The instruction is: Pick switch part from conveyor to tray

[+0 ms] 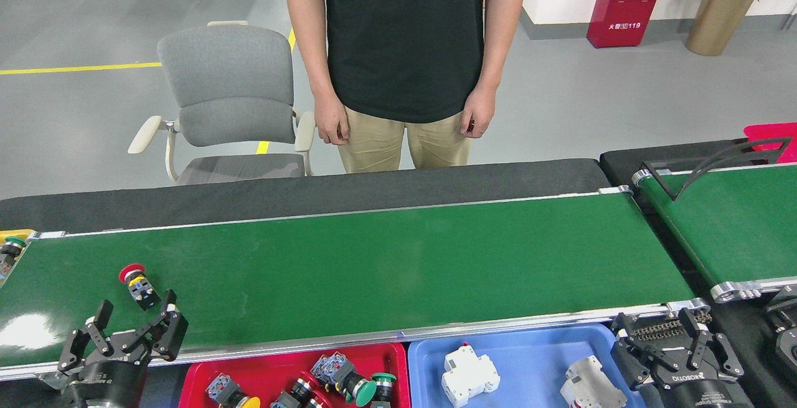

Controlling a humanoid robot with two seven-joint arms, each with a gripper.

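Fingers of the left gripper [132, 319] are standing wide apart and holding nothing, hovering over the near edge of the conveyor [386, 271]. The switch part [138, 286], red-capped with a yellow and black body, is lying on the belt just beyond those open fingertips, apart from them. The right gripper [662, 322] is also spreading its fingers wide and empty, sitting off the belt's right end beside the blue tray [535, 341]. A red tray [299, 361] below the near rail is holding several push-button switches. Behind the conveyor a person [405, 59] in a black shirt is standing beside a grey chair [227, 93] on a grey floor.
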